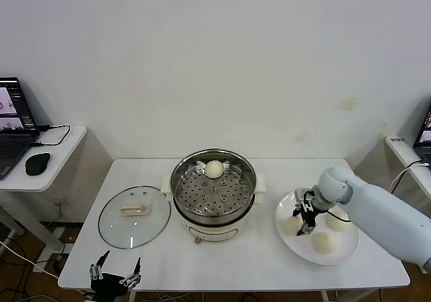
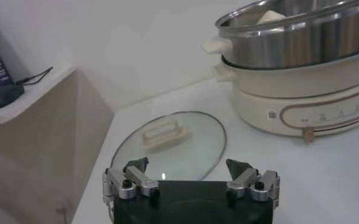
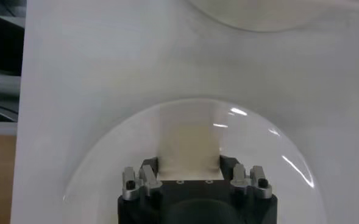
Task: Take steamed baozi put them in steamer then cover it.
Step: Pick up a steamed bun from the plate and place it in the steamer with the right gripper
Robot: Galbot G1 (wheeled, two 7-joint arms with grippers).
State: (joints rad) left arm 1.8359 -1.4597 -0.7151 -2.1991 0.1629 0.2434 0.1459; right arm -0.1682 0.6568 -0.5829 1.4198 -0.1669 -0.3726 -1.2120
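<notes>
The steamer [image 1: 178, 183] stands mid-table with one baozi [image 1: 214, 169] on its perforated tray. Three more baozi lie on a white plate [image 1: 351, 249] at the right: two loose ones [image 1: 338, 220] [image 1: 324, 242] and a left one [image 1: 292, 226]. My right gripper [image 1: 304, 220] is down over that left bun. In the right wrist view the fingers press both sides of it [image 3: 188, 143], above the plate [image 3: 100, 170]. The cover [image 1: 134, 216] lies flat on the table left of the steamer. My left gripper [image 1: 116, 272] is open and empty at the front left table edge, and the left wrist view shows it just short of the cover [image 2: 170, 146].
A side desk [image 1: 60, 147] with a laptop [image 1: 13, 123] and mouse [image 1: 37, 162] stands at the left. Another desk edge [image 1: 404, 150] is at the far right. The steamer wall [image 2: 289, 36] rises beyond the cover in the left wrist view.
</notes>
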